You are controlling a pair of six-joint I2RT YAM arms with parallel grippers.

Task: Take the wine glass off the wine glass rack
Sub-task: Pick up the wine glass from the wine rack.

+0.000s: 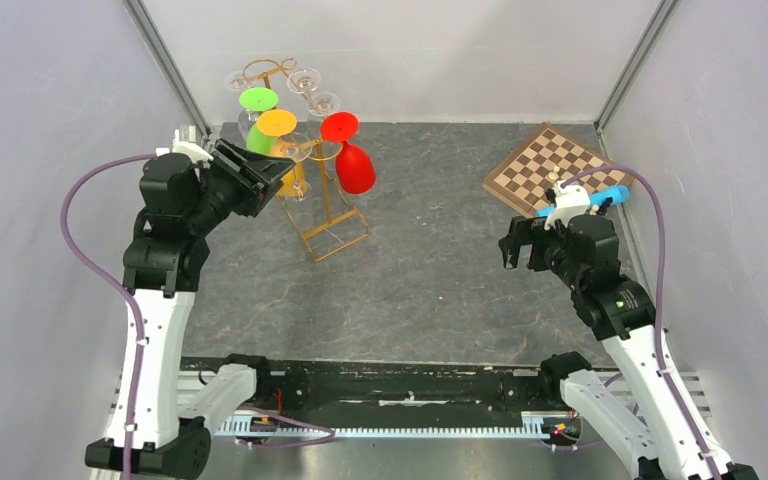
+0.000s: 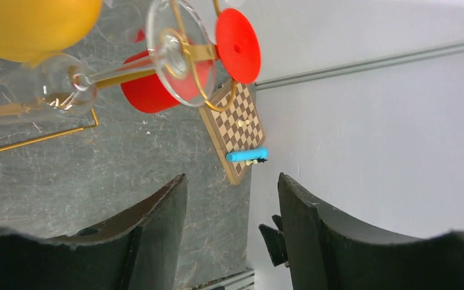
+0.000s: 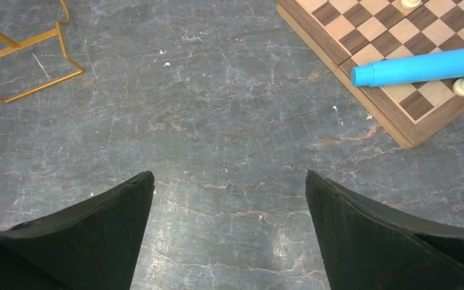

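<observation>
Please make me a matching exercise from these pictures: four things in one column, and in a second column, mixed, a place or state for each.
1 wine glass rack
2 chessboard
3 blue tube
4 left claw

a open, beside the rack
b lying on the chessboard
c far right of the table
d gold-coloured wire stand

Pairs: 1-d, 2-c, 3-b, 4-a

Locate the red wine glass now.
Top view: the red wine glass hangs on the right side of the wine glass rack, far-left of the table, right of the left pincer.
</observation>
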